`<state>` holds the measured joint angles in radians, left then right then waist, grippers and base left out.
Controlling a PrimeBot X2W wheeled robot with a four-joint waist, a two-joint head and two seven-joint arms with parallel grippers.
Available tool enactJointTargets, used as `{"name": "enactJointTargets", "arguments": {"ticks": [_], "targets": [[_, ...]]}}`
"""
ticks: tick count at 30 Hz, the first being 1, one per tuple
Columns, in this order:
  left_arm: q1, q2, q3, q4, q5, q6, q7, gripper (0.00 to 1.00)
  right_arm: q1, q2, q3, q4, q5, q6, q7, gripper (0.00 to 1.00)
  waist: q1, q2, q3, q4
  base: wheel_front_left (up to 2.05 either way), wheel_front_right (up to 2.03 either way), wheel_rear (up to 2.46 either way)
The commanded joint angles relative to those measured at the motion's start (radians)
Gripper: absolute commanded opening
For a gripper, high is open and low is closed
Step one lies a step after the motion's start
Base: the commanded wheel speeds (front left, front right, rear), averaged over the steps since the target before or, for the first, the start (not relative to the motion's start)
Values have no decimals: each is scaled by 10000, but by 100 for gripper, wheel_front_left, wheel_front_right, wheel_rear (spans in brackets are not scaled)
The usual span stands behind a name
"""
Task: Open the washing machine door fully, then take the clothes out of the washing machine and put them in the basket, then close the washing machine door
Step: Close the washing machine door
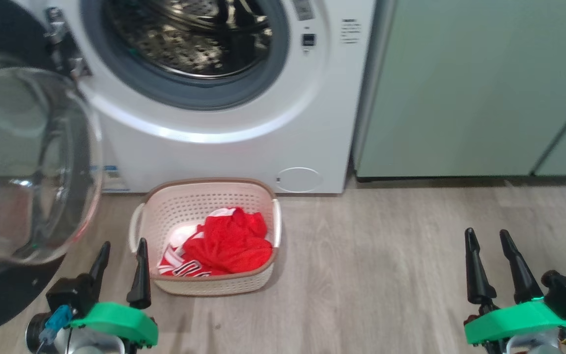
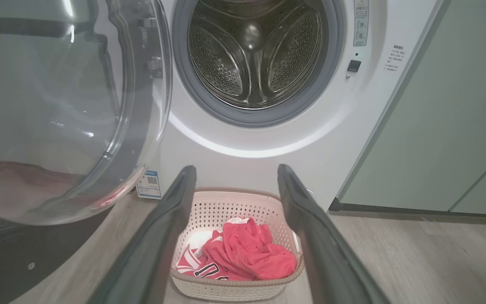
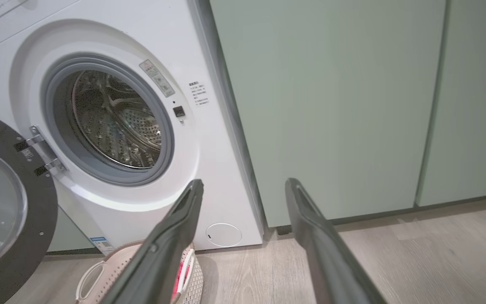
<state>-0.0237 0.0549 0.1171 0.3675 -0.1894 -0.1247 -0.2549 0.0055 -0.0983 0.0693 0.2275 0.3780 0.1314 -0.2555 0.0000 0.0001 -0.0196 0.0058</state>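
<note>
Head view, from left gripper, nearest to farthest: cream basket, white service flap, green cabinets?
1. Cream perforated plastic basket, just right of the left gripper.
2. Small round white service flap, beyond the basket, further right.
3. Pale green cabinets, far right.

The left pincer [image 1: 124, 244] sits at the lower left of the head view and the right pincer [image 1: 487, 232] at the lower right. Each has its 2 dark fingers [image 1: 474, 275] spread apart, pointing forward and gripping nothing, above a green wrist bracket [image 1: 514, 319].
</note>
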Motion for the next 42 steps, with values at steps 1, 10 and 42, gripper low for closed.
{"name": "enactJointTargets", "arguments": {"ticks": [1, 10, 42], "targets": [[-352, 73, 329, -343, 59, -58, -68, 100, -74, -29, 217, -320, -49, -7, -63, 100, 0, -1, -14, 349, 0, 0, 0], [-512, 46, 438, -296, 276, -24, -68, 100, -158, 109, 157, -368, -27, -7, -63, 100, 0, -1, 67, 2377, 0, 0, 0], [-257, -36, 2188, -1056, -262, 537, -68, 87, -1075, -205, 1162, 75, 171, -7, -63, 100, 0, -1, 513, 5146, 0, 0, 0]]}}
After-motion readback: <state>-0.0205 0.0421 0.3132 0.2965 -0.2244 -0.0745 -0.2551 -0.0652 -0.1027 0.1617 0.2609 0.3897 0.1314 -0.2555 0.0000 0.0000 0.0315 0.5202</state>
